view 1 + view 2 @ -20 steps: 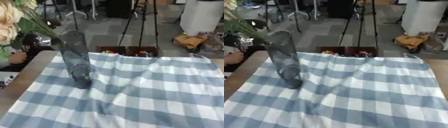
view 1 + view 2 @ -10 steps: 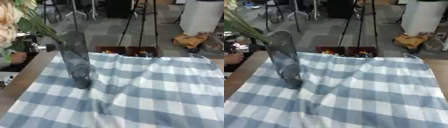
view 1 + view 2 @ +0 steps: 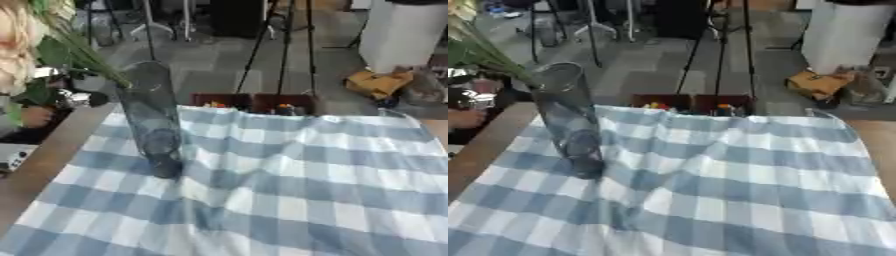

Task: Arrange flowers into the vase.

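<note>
— Vase (image 3: 154, 119): where is it seen?
— Upright on the blue-checked cloth (image 3: 289, 190), toward its left side, clear glass, tall.
— And the flowers (image 3: 19, 55)?
— Cut off at the upper left edge; pale blooms are shown in both eye views, and green stems (image 3: 487, 57) reach the vase's rim in both.
— The hands?
— A dark and silver shape (image 3: 74, 97) is made out behind the stems, but open or clenched cannot be told. The right hand is not shown.
</note>
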Available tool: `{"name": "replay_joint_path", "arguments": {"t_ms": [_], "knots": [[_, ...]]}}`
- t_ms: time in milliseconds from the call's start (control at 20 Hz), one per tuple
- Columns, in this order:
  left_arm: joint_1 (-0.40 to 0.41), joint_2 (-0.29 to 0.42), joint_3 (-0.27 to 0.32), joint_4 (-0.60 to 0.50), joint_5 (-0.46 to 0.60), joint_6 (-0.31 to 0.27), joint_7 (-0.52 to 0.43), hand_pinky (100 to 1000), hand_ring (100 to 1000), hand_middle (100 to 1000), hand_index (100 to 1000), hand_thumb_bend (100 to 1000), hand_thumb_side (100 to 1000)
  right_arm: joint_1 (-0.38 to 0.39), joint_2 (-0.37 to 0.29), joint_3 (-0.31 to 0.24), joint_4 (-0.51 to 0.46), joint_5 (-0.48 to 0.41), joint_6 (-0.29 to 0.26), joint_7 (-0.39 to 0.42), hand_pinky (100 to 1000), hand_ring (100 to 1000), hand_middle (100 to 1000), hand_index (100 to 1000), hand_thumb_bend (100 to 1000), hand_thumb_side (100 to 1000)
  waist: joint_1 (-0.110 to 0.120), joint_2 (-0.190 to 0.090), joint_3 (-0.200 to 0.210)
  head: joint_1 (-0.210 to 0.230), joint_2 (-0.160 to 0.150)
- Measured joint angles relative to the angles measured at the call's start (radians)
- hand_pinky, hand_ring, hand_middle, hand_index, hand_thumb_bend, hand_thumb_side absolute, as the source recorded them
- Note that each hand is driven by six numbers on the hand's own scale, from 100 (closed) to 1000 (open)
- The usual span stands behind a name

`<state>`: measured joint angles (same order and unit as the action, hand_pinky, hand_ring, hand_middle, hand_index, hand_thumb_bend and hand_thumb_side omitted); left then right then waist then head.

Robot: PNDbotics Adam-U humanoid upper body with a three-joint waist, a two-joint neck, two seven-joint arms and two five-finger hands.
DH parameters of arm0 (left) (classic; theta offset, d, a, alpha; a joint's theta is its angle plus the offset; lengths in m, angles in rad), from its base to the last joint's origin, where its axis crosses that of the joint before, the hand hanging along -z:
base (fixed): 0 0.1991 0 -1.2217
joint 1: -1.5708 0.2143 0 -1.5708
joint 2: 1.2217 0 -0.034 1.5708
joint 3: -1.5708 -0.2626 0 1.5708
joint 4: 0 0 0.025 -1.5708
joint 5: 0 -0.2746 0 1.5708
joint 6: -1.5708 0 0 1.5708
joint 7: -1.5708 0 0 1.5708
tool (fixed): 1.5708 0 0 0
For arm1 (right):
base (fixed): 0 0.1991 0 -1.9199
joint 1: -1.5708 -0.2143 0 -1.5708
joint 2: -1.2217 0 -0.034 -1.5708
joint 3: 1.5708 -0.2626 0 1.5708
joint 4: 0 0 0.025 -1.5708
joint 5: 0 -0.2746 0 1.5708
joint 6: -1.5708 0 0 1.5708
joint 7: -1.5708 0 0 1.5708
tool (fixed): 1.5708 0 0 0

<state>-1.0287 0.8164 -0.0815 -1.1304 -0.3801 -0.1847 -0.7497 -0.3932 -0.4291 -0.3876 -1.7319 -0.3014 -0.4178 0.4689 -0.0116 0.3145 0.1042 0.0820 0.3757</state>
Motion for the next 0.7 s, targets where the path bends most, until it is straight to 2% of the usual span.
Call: {"name": "replay_joint_path", "arguments": {"t_ms": [700], "knots": [[0.086,0.063,-0.002,-0.038,-0.043,0.043,-0.125,1000,1000,1000,1000,502,908,0.005,0.002,0.0,-0.002,-0.001,0.007,-0.015,774,541,436,752,100,1000,0.0,-0.007,0.008,-0.006,0.0]]}}
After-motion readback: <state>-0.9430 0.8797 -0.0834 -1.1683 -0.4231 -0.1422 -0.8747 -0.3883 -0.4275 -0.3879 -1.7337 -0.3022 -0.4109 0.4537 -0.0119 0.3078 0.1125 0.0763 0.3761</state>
